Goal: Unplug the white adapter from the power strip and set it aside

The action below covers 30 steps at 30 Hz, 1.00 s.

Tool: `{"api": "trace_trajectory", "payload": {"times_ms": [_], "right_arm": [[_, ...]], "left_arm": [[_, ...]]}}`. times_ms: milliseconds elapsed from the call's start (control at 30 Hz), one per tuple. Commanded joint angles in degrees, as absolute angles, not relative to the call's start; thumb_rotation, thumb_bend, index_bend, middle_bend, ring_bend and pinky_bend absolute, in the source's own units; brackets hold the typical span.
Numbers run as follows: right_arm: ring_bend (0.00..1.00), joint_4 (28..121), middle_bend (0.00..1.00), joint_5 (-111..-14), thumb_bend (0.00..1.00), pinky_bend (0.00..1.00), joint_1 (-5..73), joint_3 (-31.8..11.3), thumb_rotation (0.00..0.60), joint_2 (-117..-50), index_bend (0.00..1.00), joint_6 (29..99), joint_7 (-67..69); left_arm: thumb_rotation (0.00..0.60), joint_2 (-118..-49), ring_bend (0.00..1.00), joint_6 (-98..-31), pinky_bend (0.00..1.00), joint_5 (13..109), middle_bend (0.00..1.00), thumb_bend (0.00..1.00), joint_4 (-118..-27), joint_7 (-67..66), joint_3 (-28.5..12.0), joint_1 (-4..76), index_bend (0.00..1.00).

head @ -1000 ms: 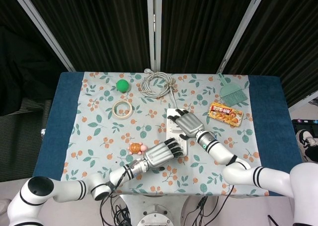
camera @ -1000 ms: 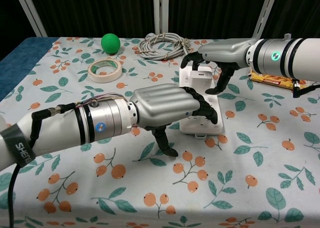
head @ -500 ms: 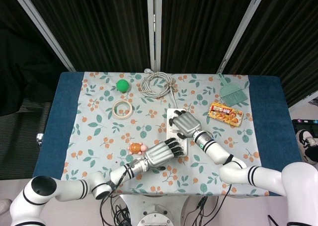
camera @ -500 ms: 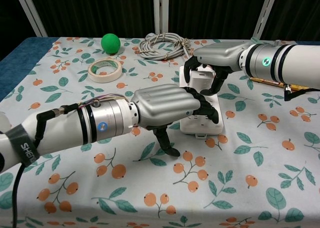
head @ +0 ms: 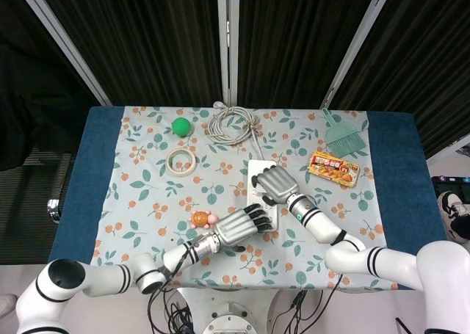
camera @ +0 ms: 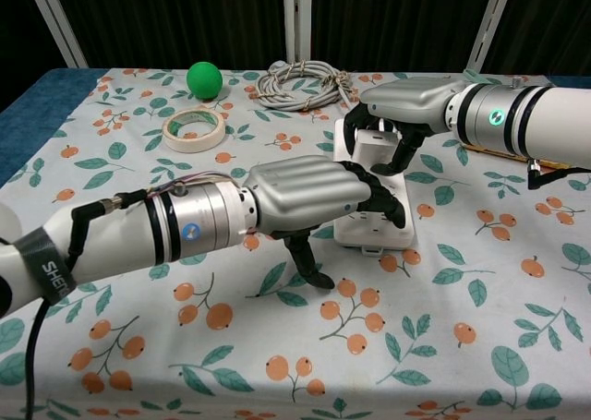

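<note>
The white power strip point(camera: 379, 219) lies lengthwise at mid-table, and its far end point(head: 257, 166) shows past my right hand in the head view. The white adapter point(camera: 374, 147) stands plugged into the far half of the strip. My right hand point(camera: 406, 104) point(head: 273, 183) arches over it from the right, fingers down its left side and thumb on its right, gripping it. My left hand point(camera: 305, 193) point(head: 239, 228) presses its fingertips on the strip's near end, with the thumb down on the cloth beside it.
At the back lie a green ball point(camera: 204, 77), a tape roll point(camera: 191, 129) and a coiled grey cable point(camera: 300, 83). A green brush point(head: 341, 136) and a snack box point(head: 333, 167) sit to the right. A small orange toy point(head: 202, 219) lies left of my left hand.
My right hand came down from hovering over the adapter and closed its fingers around it. The left hand stayed on the strip's near end.
</note>
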<state>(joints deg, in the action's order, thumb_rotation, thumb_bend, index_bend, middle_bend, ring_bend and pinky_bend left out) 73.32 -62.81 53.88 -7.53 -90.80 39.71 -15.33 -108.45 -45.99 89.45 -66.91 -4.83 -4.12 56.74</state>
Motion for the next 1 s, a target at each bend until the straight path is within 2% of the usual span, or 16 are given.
{"api": "trace_trajectory", "payload": {"times_ms": [33,433,1000], "right_arm": [[0.38,73.61,0.67,-63.86,0.41,0.36,53.34,-7.6,0.6,-90.4,0.8,40.31,-13.95],[0.4,74.36,0.71,-68.25,0.44,0.37,52.02,-7.33,0.6,-88.73,0.9,41.31,-9.19],[0.4,73.38,0.71,-71.03,0.45,0.37,51.15,-7.3,0.6,-88.5,0.92,42.2,-6.26]], "left_arm": [[0.6,-108.46,0.12,-45.9,0.11,89.24,0.22,0.14,-66.8,-4.53,-4.19,56.87,0.22],[0.6,-108.48,0.12,-45.06,0.12,88.07,0.22,0.14,-66.74,-3.77,-4.48,57.61,0.22],[0.6,-108.21,0.12,-43.07,0.12,85.3,0.22,0.14,-66.8,-3.26,-5.08,58.16,0.22]]}}
